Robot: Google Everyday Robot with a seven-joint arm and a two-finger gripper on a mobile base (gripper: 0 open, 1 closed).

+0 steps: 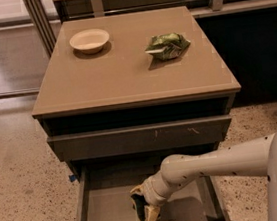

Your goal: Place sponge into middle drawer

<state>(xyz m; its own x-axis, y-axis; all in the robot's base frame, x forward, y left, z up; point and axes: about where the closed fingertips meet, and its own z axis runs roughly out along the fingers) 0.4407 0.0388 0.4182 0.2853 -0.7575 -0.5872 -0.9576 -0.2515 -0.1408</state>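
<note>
White-armed, held gripper [145, 213] low inside open drawer [81, 210], clamped round dark-green sponge [138, 205], over the floor near the front. Spotted bowl [89, 40] and bag [167, 46] well apart on cabinet top [124, 79]; couldn't read bag's print.

the gripper [143, 210], clamping the sponge [138, 203], is filling the near centre of the middle drawer [104, 218]; bare floor is lying free on its left and right, with the scratched drawer front [142, 138] overhanging the far end.

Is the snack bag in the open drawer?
No, the snack bag lies on the cabinet top; the gripper is in the open drawer.
</note>
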